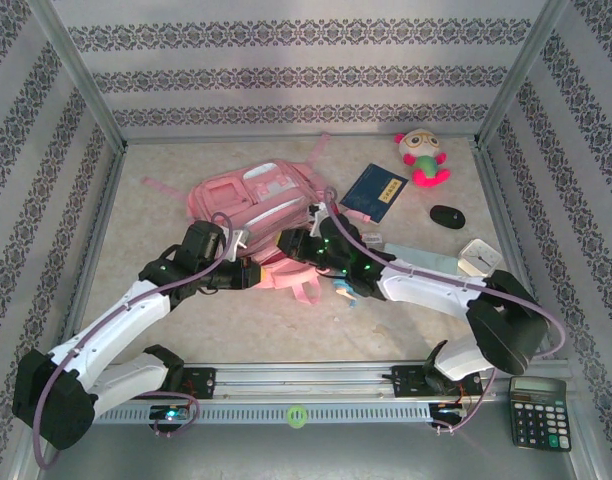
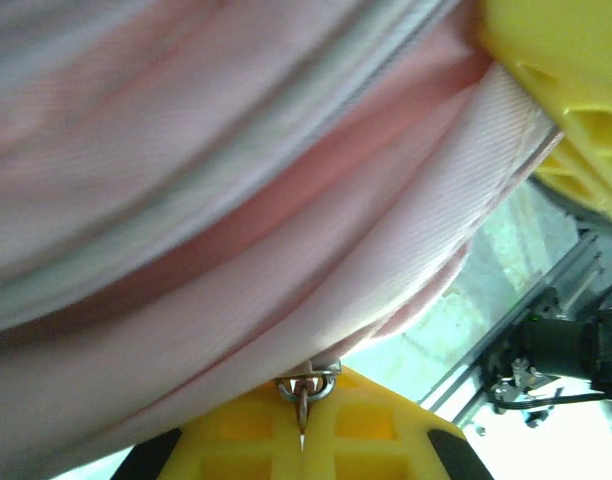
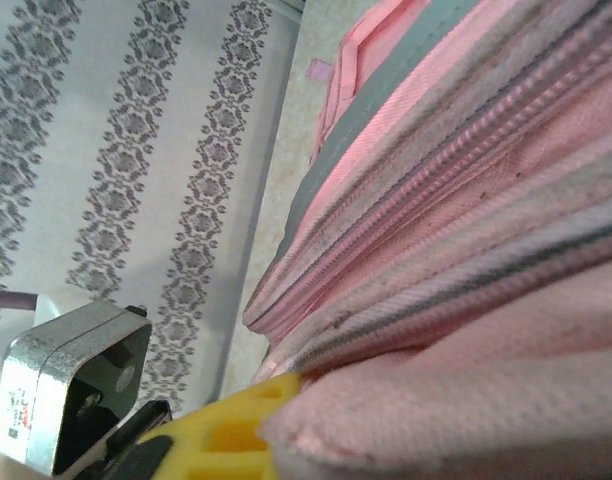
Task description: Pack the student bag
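On the table (image 1: 136, 240), the student bag (image 1: 254, 200) lies flat at centre. At its six o'clock edge the left gripper (image 1: 244, 272) pinches the metal zip pull, and at two o'clock of that the right gripper (image 1: 286, 242) pinches pink fabric. Uneven pulling could slip the cloth free or jam the zip (image 3: 456, 170).

You have a pink student bag (image 1: 251, 200) with paler pockets and white trim mid-frame, navy booklet (image 1: 374, 190) to its right, white-pink-green plush toy (image 1: 422, 155) upper right, black calculator (image 1: 538, 410) lower right, mottled beige counter (image 1: 286, 330), white walls (image 1: 286, 60) banded with grey damask, yellow fingers (image 2: 566, 90) on your left end effector (image 2: 416, 230)
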`<state>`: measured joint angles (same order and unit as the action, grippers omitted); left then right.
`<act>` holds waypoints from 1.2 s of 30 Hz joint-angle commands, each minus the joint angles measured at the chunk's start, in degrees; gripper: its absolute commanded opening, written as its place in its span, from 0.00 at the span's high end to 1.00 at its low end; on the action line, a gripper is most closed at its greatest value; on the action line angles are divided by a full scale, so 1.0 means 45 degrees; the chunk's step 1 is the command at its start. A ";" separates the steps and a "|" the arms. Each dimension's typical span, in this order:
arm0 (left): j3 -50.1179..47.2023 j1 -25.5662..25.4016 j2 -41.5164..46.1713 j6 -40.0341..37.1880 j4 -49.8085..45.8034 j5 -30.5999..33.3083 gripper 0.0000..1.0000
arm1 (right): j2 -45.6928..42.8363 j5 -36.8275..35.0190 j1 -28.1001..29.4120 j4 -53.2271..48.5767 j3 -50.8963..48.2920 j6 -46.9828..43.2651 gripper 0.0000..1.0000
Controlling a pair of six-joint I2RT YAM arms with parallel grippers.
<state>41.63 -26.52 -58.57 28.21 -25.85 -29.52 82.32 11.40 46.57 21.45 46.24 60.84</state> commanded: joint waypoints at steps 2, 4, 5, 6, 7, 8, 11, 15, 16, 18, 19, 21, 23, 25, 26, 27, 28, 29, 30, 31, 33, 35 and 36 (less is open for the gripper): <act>0.0794 0.0332 -0.0005 -0.1904 -0.2564 0.1900 1.00 | -0.1345 0.2477 -0.1231 -0.0690 -0.0069 -0.1518 0.99; 0.0968 0.0414 -0.0154 -0.2369 -0.2861 0.2401 1.00 | -0.1491 0.3521 -0.1530 -0.1341 0.0237 -0.2112 1.00; 0.1046 0.0470 -0.0283 -0.2606 -0.2906 0.2634 1.00 | -0.1497 0.4125 -0.1662 -0.1539 0.0417 -0.2309 1.00; 0.1139 0.0493 -0.0408 -0.2767 -0.2952 0.2883 1.00 | -0.1492 0.4610 -0.1734 -0.1610 0.0560 -0.2419 1.00; 0.1296 0.0555 -0.0595 -0.2951 -0.3036 0.3214 1.00 | -0.1478 0.5135 -0.1771 -0.1598 0.0693 -0.2492 1.00; 0.1447 0.0645 -0.0828 -0.3095 -0.3121 0.3597 1.00 | -0.1458 0.5587 -0.1774 -0.1631 0.0844 -0.2521 1.00; 0.1725 0.1178 -0.1455 -0.3329 -0.3260 0.4751 1.00 | -0.1652 0.6203 -0.1806 -0.1945 0.1227 -0.2625 1.00; 0.1730 0.2454 -0.1904 -0.3473 -0.2938 0.6066 1.00 | -0.2425 0.5778 -0.1998 -0.2455 0.1229 -0.2710 1.00; 0.1674 0.2825 -0.1913 -0.3527 -0.2693 0.6388 1.00 | -0.2641 0.5614 -0.2036 -0.2613 0.1229 -0.2739 1.00; 0.1589 0.3681 -0.1973 -0.3614 -0.2074 0.6519 1.00 | -0.2943 0.5261 -0.1979 -0.2772 0.1229 -0.2732 1.00; 0.1551 0.4151 -0.2037 -0.3574 -0.1646 0.6462 1.00 | -0.3015 0.5050 -0.1843 -0.2735 0.1192 -0.2701 1.00; 0.1686 0.4903 -0.2262 -0.3504 -0.1034 0.5736 1.00 | -0.3031 0.4267 -0.1398 -0.2698 0.1221 -0.2687 1.00; 0.2165 0.5132 -0.2568 -0.3638 -0.0982 0.5125 0.99 | -0.2764 0.3081 -0.0773 -0.2680 0.1382 -0.2639 1.00; 0.2744 0.5132 -0.2620 -0.3921 -0.1280 0.4683 0.82 | -0.2281 0.2156 -0.0259 -0.2421 0.1665 -0.2531 1.00; 0.2943 0.5132 -0.2500 -0.4155 -0.1402 0.4264 0.71 | -0.1936 0.1874 -0.0085 -0.2143 0.1857 -0.2480 1.00; 0.3048 0.5134 -0.2275 -0.4543 -0.1451 0.3680 0.63 | -0.1613 0.1695 0.0014 -0.1988 0.2059 -0.2426 1.00; 0.3054 0.5132 -0.1910 -0.5027 -0.1435 0.3012 0.52 | -0.1242 0.1458 0.0114 -0.1907 0.2336 -0.2386 1.00; 0.2938 0.5142 -0.1413 -0.5647 -0.1290 0.2360 0.45 | -0.0869 0.1182 0.0175 -0.1816 0.2593 -0.2323 1.00; 0.2778 0.5133 -0.0918 -0.6311 -0.1117 0.1621 0.44 | -0.0573 0.0877 0.0208 -0.1792 0.2829 -0.2151 1.00; 0.2540 0.5132 -0.0316 -0.7098 -0.0877 0.0863 0.43 | -0.0262 0.0517 0.0261 -0.1600 0.2980 -0.1860 1.00; 0.1933 0.5130 0.1078 -0.8753 -0.0252 -0.0405 0.37 | 0.0327 0.0184 0.0349 -0.1175 0.3273 -0.1406 1.00; 0.1065 0.5119 0.2482 -1.0467 0.0573 -0.1521 0.31 | 0.0900 0.0064 0.0537 -0.0870 0.3713 -0.1135 1.00; 0.0730 0.5118 0.3062 -1.1114 0.0908 -0.1995 0.28 | 0.1087 0.0060 0.0618 -0.0737 0.3866 -0.1036 1.00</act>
<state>48.62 -3.64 -49.91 -7.64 -27.57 -27.70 85.47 15.49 48.51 11.49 60.03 53.80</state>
